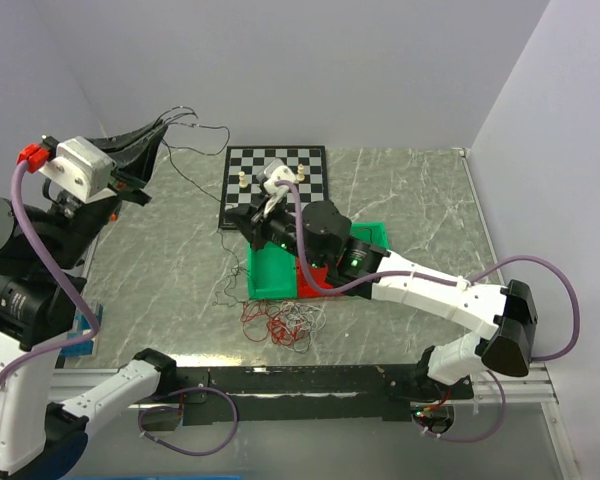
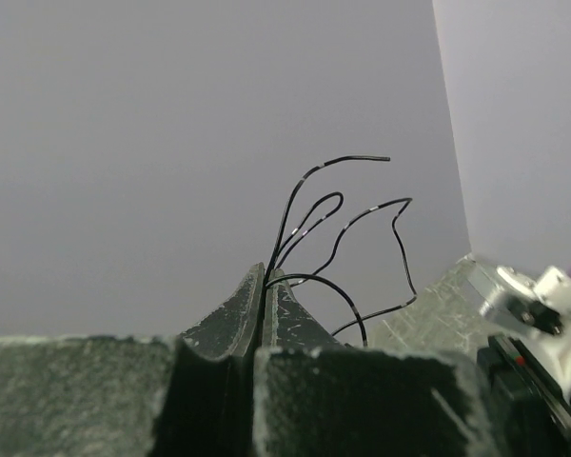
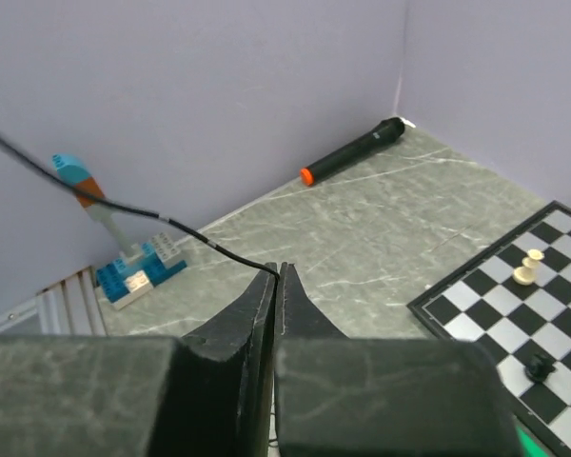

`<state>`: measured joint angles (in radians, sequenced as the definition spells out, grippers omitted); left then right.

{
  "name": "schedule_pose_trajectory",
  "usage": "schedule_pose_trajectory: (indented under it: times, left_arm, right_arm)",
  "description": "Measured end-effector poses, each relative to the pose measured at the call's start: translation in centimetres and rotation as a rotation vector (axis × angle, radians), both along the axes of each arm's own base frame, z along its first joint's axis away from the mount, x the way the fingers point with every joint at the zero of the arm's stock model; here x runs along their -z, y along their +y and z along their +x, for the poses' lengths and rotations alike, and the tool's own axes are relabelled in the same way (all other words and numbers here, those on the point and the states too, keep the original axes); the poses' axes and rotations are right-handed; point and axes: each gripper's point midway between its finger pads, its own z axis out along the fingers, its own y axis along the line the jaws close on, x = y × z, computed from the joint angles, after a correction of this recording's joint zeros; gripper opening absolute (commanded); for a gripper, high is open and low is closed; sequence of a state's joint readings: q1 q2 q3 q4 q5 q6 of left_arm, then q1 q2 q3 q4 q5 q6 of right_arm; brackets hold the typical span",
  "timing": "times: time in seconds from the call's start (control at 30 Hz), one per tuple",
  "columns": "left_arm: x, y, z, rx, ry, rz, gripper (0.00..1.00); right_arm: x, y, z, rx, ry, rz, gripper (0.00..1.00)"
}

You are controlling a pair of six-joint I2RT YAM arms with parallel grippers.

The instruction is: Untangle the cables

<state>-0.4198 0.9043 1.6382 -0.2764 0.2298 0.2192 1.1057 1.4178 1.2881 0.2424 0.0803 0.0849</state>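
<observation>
My left gripper (image 1: 167,123) is raised at the far left and shut on a black cable (image 1: 202,128). Its loops stick out past the closed fingertips in the left wrist view (image 2: 341,217), where the gripper (image 2: 266,276) faces the wall. The black cable runs down across the table to my right gripper (image 1: 235,216), which is shut on it beside the chessboard. In the right wrist view the cable (image 3: 124,208) enters the closed gripper (image 3: 278,272) from the left. A tangle of red and white cables (image 1: 280,323) lies on the table near the front edge.
A chessboard (image 1: 310,183) with a few pieces lies at the back, and a green tray (image 1: 277,278) sits under the right arm. A blue brick block (image 1: 80,338) (image 3: 138,271) sits at the left edge. A black microphone with an orange tip (image 3: 352,152) lies by the wall.
</observation>
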Motion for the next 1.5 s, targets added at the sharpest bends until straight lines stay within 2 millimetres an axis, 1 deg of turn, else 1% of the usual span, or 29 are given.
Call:
schedule_pose_trajectory:
  times: [0.03, 0.1, 0.17, 0.2, 0.23, 0.3, 0.33, 0.37, 0.4, 0.47, 0.53, 0.63, 0.73, 0.97, 1.07, 1.23, 1.27, 1.37, 1.4, 1.5]
  left_arm:
    - [0.1, 0.0, -0.1, 0.003, 0.002, 0.003, 0.03]
    - [0.8, -0.2, -0.4, 0.018, 0.015, 0.019, 0.07]
    - [2.6, -0.7, -0.6, 0.043, 0.05, 0.049, 0.08]
    - [3.8, -1.0, -0.6, 0.06, 0.076, 0.069, 0.08]
    - [5.2, -1.4, -0.4, 0.075, 0.109, 0.091, 0.08]
    - [9.0, -2.3, 0.2, 0.108, 0.193, 0.142, 0.09]
    - [11.3, -2.7, 0.6, 0.123, 0.247, 0.17, 0.09]
    - [13.2, -3.0, 1.0, 0.134, 0.292, 0.189, 0.1]
    - [15.7, -3.4, 1.5, 0.146, 0.352, 0.214, 0.11]
    - [19.3, -4.0, 1.9, 0.166, 0.445, 0.251, 0.13]
    - [22.3, -4.4, 2.2, 0.187, 0.526, 0.282, 0.15]
    - [24.7, -4.9, 2.0, 0.221, 0.593, 0.305, 0.2]
    - [25.3, -5.4, 1.4, 0.261, 0.614, 0.305, 0.24]
    - [25.1, -6.5, 0.0, 0.363, 0.633, 0.289, 0.43]
    - [25.3, -7.0, -0.9, 0.42, 0.645, 0.298, 0.46]
    - [26.0, -7.3, -2.0, 0.478, 0.666, 0.334, 0.42]
    - [26.1, -7.3, -2.2, 0.486, 0.668, 0.341, 0.4]
    - [26.4, -7.3, -2.5, 0.495, 0.675, 0.354, 0.22]
    - [26.5, -7.2, -2.4, 0.487, 0.672, 0.357, 0.18]
    - [26.1, -6.8, -1.6, 0.432, 0.656, 0.348, 0.18]
  right_arm:
    - [-0.1, -0.2, 0.1, 0.001, 0.005, 0.005, 0.0]
    - [-0.4, -0.9, 0.3, 0.011, 0.008, 0.009, 0.0]
    - [-0.8, -1.6, 0.0, 0.014, 0.007, 0.017, 0.0]
    - [-1.2, -2.0, -0.2, 0.014, 0.006, 0.021, 0.0]
    - [-1.7, -2.4, -0.4, 0.014, 0.001, 0.033, 0.0]
    - [-2.5, -3.1, -0.8, 0.013, -0.002, 0.052, 0.0]
    - [-2.9, -3.5, -1.0, 0.012, -0.005, 0.061, 0.0]
    - [-3.2, -3.7, -1.1, 0.013, -0.007, 0.069, 0.0]
    - [-3.7, -4.0, -1.3, 0.012, -0.01, 0.078, 0.0]
    - [-4.3, -4.4, -1.5, 0.009, -0.014, 0.093, 0.0]
    - [-4.4, -4.4, -1.8, -0.001, -0.013, 0.097, 0.0]
    - [-4.2, -4.3, -1.9, -0.013, -0.004, 0.09, 0.0]
    - [-4.1, -4.1, -2.2, -0.026, 0.003, 0.09, 0.0]
    - [-3.7, -3.8, -2.4, -0.047, 0.015, 0.086, 0.0]
    - [-3.3, -3.4, -2.3, -0.052, 0.021, 0.075, 0.0]
    - [-2.6, -3.3, -2.1, -0.05, 0.029, 0.058, 0.0]
    - [-2.5, -3.3, -2.0, -0.049, 0.031, 0.055, 0.0]
    - [-2.4, -3.4, -1.9, -0.045, 0.03, 0.048, 0.0]
    - [-2.3, -3.4, -1.9, -0.043, 0.03, 0.045, 0.0]
    - [-2.2, -3.6, -1.6, -0.035, 0.031, 0.039, 0.0]
